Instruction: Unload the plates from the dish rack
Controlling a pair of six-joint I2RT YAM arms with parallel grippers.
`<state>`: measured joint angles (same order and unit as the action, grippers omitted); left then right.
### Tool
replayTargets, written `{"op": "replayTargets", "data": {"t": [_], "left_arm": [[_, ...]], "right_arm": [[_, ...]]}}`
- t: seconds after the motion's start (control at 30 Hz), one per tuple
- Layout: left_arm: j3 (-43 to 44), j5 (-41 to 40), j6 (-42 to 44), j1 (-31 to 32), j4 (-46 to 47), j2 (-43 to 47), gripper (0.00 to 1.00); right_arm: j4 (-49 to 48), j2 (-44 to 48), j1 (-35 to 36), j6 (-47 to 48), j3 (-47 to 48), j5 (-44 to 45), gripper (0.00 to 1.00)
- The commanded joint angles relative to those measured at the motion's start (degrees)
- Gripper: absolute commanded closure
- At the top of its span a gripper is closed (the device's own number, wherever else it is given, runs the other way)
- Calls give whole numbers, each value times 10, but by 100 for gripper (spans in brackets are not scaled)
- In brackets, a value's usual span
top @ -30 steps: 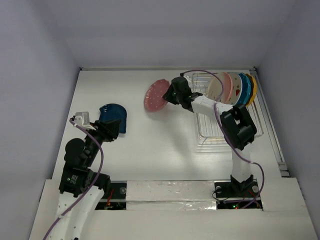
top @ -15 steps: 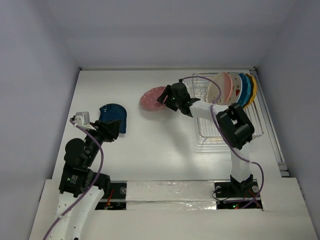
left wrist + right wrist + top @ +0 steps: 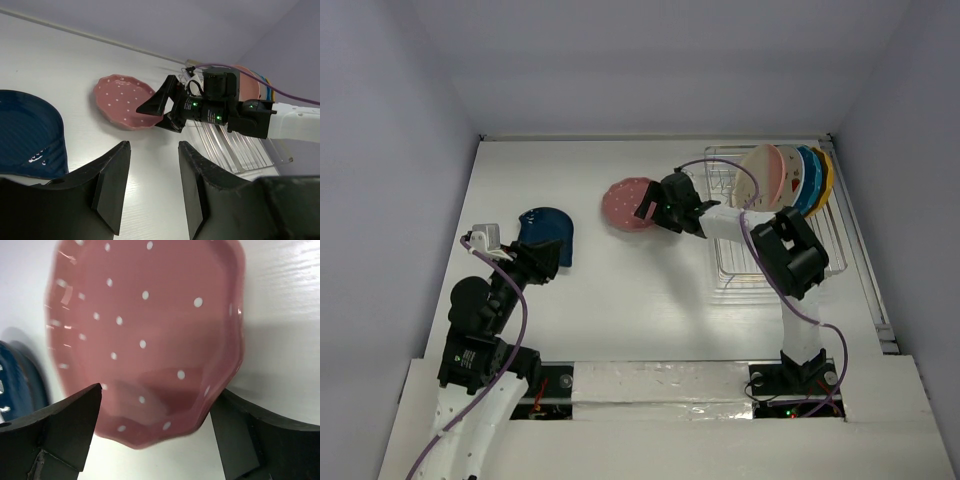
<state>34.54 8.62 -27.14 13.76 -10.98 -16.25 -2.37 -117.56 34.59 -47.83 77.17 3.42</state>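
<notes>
Pink dotted plate [image 3: 626, 204] lies on the table [image 3: 620, 300] left of the dish rack [image 3: 740, 275], well apart from the dark blue plate [image 3: 546, 234] further left.

Top view: right gripper [image 3: 653, 207] is at the pink plate's right rim. Left gripper [image 3: 542, 260] hovers just this side of the blue plate. Five plates stand in the rack slots at its far end: cream [image 3: 757, 172], pink, white with red fruit [image 3: 787, 176], teal [image 3: 807, 178], orange-yellow [image 3: 823, 172], packed close.

Left wrist view: left fingers [image 3: 112, 185] spread, nothing between them. Pink plate sits about flat, with one right finger over its near rim.

Right wrist view: right fingers [image 3: 70, 425] stand wide apart either side of the plate's near edge, not clamping it.

Handling, as judgement: looks like glazed ceramic, so rigid, slick and brittle, and heavy for a rim pinch. Wavy rim gives uneven purchase. Racked plates offer only their upper edges. Take the cream one first, as its outer face is free. Pinch deep on the top rim, lift straight up out of the slot, and expect it to swing.
</notes>
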Motion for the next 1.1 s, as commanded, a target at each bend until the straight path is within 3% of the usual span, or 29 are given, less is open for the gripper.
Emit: {"op": "replayTargets", "data": {"t": [0.0, 0.33, 0.43, 0.57, 0.63, 0.67, 0.7, 0.73, 0.83, 0.97, 1.0, 1.07], "left_arm": [[10, 10, 2, -2, 31, 1, 60], [11, 15, 7, -2, 30, -2, 59], [11, 16, 7, -2, 29, -4, 59], [11, 14, 7, -2, 28, -4, 60], [11, 12, 6, -2, 29, -4, 60], [11, 12, 6, -2, 28, -3, 60], [11, 11, 6, -2, 29, -3, 61], [11, 10, 7, -2, 28, -3, 61], [11, 8, 6, -7, 29, -3, 69], [11, 3, 6, -8, 27, -2, 87], [11, 1, 6, -8, 25, -1, 88], [11, 2, 6, -8, 26, -2, 89]], "right_arm": [[22, 33, 6, 48, 29, 8, 9], [65, 62, 6, 104, 23, -50, 6], [81, 112, 6, 129, 12, -59, 15], [83, 222, 6, 162, -31, -10, 39], [80, 301, -13, 178, -62, 60, 81], [82, 325, -13, 184, -70, 60, 82], [86, 347, -36, 188, -76, 90, 97], [90, 369, -51, 194, -83, 105, 100], [100, 438, -127, 198, -113, 137, 100], [107, 487, -201, 197, -141, 177, 96], [110, 490, -211, 198, -142, 190, 81], [114, 485, -246, 201, -142, 191, 60]]}}
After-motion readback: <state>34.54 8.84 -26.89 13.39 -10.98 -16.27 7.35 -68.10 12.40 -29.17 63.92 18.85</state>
